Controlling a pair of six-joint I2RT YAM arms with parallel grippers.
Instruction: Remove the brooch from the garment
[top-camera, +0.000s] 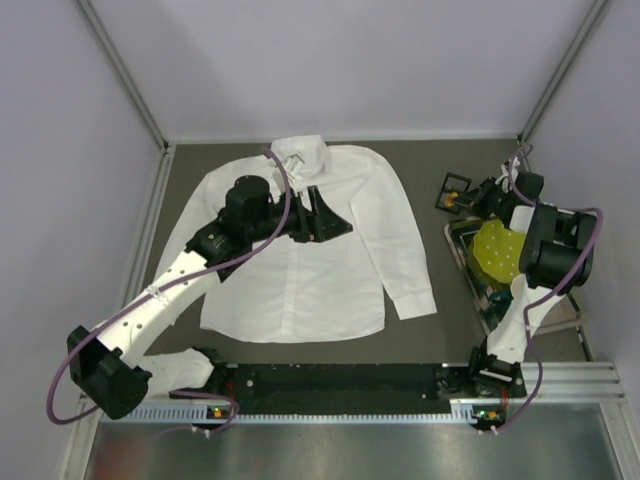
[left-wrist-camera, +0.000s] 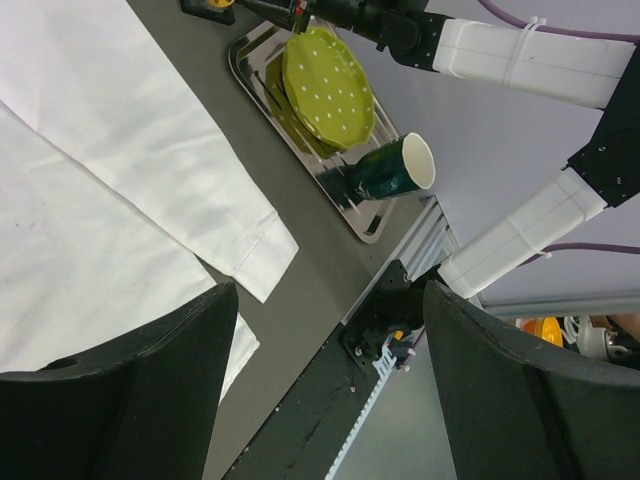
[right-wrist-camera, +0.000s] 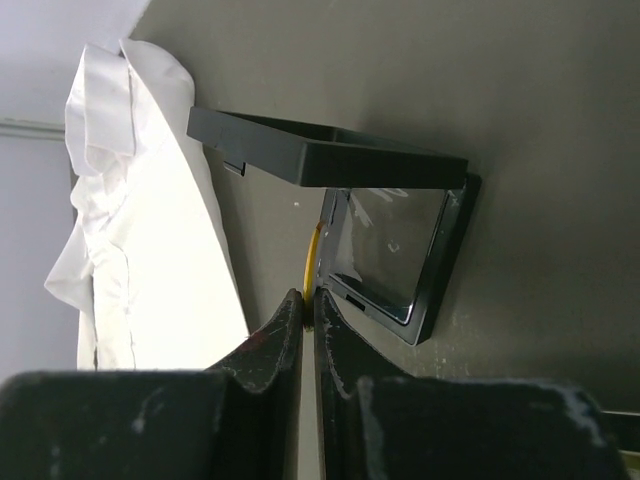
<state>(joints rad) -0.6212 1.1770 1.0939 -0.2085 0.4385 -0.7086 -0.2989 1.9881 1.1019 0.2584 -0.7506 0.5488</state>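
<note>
The right fingers (right-wrist-camera: 280, 340) pinch only a sliver of the brooch (right-wrist-camera: 312, 262) beside the open box (right-wrist-camera: 395, 265), so it could slip onto the table (right-wrist-camera: 540, 120); the left fingers (left-wrist-camera: 150, 390) hang spread.

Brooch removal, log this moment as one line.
left gripper open over shirt | right gripper shut on brooch beside open black box | brooch off shirt
</note>
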